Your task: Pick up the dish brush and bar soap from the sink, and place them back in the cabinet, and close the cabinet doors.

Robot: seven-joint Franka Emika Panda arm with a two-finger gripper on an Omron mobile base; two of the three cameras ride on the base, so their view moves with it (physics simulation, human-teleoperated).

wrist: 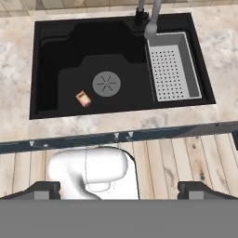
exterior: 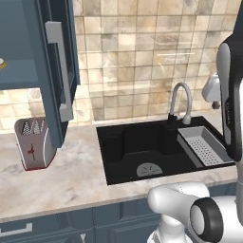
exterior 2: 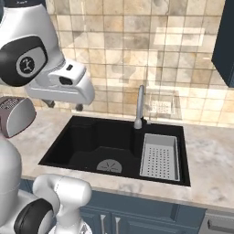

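Gripper: gripper (wrist: pixel 119 189) at the bottom of the hand view, its two dark fingertips (wrist: pixel 42 189) spread to the far left and far right of the frame, jaws wide apart, holding nothing and touching nothing.
Bar soap: bar soap (wrist: pixel 83 98), small reddish-brown block, lies on the basin floor left of centre in the hand view, just left of the drain (wrist: pixel 106 84), apart from it.
Sink: sink (wrist: pixel 51 51), black basin across the upper half of the hand view, ringed by beige marble counter (wrist: pixel 16 69).
Dish brush: cannot tell where it is.
Open room: basin floor around the soap is bare; grey strainer tray (wrist: pixel 173 69) sits in the right part of the sink, well apart from the soap; faucet (wrist: pixel 151 21) arches over the top edge, right of centre.
Cabinet: cabinet (exterior: pixel 21 42) at upper left of the left base view, one of the cabinet doors (exterior: pixel 59 71) swung open, its silver handle facing out, above the toaster (exterior: pixel 33 142).
Arm pose: hand looks straight down at the sink from well above; in the right base view the arm fills the upper left, over the counter.
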